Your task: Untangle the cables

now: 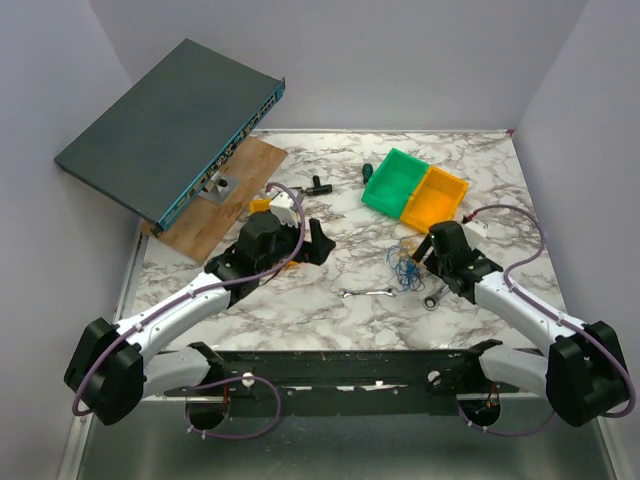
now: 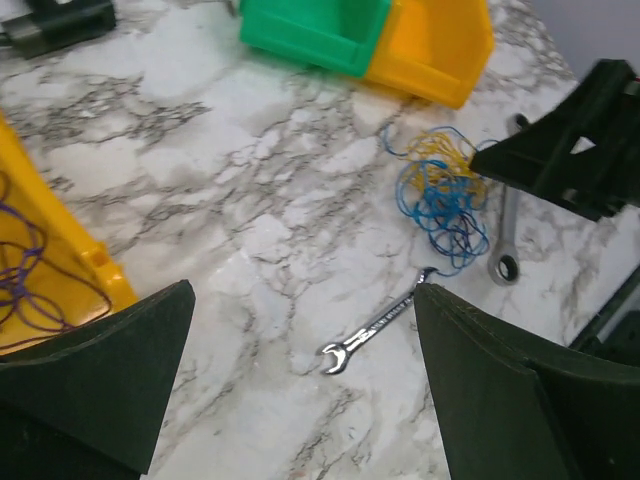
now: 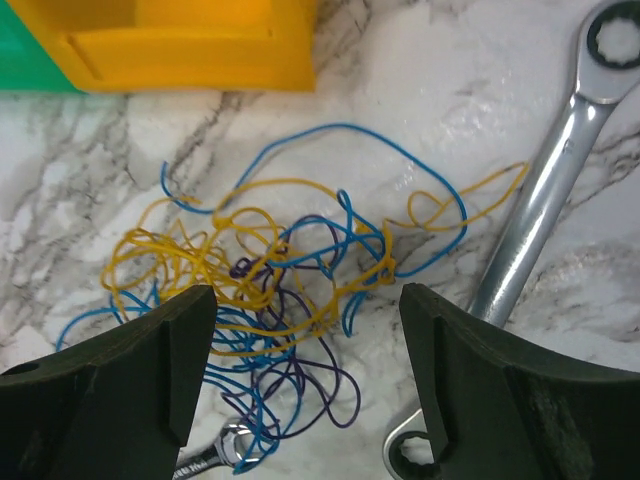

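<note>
The cables (image 3: 280,290) are a tangled bunch of thin blue, yellow and dark purple wire loops on the marble table. They show in the top view (image 1: 405,265) and in the left wrist view (image 2: 440,195). My right gripper (image 3: 305,370) is open just above the bunch, a finger on each side of it, holding nothing. In the top view it (image 1: 432,262) hangs at the bunch's right edge. My left gripper (image 2: 300,380) is open and empty over bare marble, well left of the cables, and also shows in the top view (image 1: 318,245).
A silver wrench (image 1: 366,293) lies left of the bunch, its ring end under the wires (image 3: 215,455). A ratchet wrench (image 3: 540,210) lies right of it. Green (image 1: 393,180) and orange (image 1: 436,198) bins stand behind. A network switch (image 1: 170,125) leans on a wooden board at back left.
</note>
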### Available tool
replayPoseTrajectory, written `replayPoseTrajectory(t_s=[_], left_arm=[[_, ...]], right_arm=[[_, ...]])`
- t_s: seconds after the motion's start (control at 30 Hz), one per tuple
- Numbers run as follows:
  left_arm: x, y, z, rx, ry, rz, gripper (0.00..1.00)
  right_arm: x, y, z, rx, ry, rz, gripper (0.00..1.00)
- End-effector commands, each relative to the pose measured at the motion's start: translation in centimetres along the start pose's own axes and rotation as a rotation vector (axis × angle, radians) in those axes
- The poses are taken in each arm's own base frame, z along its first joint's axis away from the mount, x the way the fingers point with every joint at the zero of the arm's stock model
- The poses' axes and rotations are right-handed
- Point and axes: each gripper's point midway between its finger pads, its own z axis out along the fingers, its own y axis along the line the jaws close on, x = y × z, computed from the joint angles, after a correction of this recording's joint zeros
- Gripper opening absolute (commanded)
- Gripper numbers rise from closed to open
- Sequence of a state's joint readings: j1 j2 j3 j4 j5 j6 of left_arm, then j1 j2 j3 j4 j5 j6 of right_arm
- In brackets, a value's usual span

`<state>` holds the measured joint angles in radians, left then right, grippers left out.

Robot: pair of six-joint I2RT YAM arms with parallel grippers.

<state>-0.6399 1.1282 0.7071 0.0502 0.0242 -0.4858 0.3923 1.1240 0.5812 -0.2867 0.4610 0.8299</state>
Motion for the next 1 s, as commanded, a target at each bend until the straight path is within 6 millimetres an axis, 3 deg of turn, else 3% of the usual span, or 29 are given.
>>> replayPoseTrajectory(t_s=[0.0, 0.2, 0.27, 0.33, 0.47, 0.53, 0.6, 0.67, 0.97], left_arm=[[-0.3, -5.3, -0.3, 0.278, -0.078, 0.082, 0.93], [1.7, -5.2, 0.3, 0.308, -0.077, 0.138, 0.92], [1.9, -5.3, 0.7, 0.311, -0.064, 0.135, 0.91], [2.1, -5.2, 1.0, 0.305, -0.055, 0.133, 0.90], [2.6, -5.0, 1.6, 0.297, -0.036, 0.126, 0.89], [2.8, -4.9, 1.9, 0.289, -0.021, 0.122, 0.88], [3.1, -4.5, 2.4, 0.260, 0.007, 0.116, 0.86], [3.4, -4.0, 2.9, 0.229, 0.036, 0.113, 0.84], [5.3, -3.6, 5.6, 0.189, 0.184, 0.105, 0.77]], right_arm=[[3.6, 0.1, 0.5, -0.051, 0.133, -0.030, 0.80], [6.5, 6.5, 0.7, -0.286, 0.255, -0.105, 0.68], [7.5, 9.7, 0.1, -0.379, 0.287, -0.109, 0.59], [8.0, 12.8, -0.8, -0.468, 0.304, -0.106, 0.58], [7.9, 16.5, -2.5, -0.599, 0.338, -0.070, 0.56], [7.2, 17.1, -2.9, -0.617, 0.322, -0.070, 0.58], [6.7, 17.0, -3.0, -0.614, 0.305, -0.090, 0.75], [6.4, 16.4, -2.8, -0.585, 0.285, -0.120, 0.81], [5.9, 12.9, -2.0, -0.467, 0.210, -0.136, 0.63]])
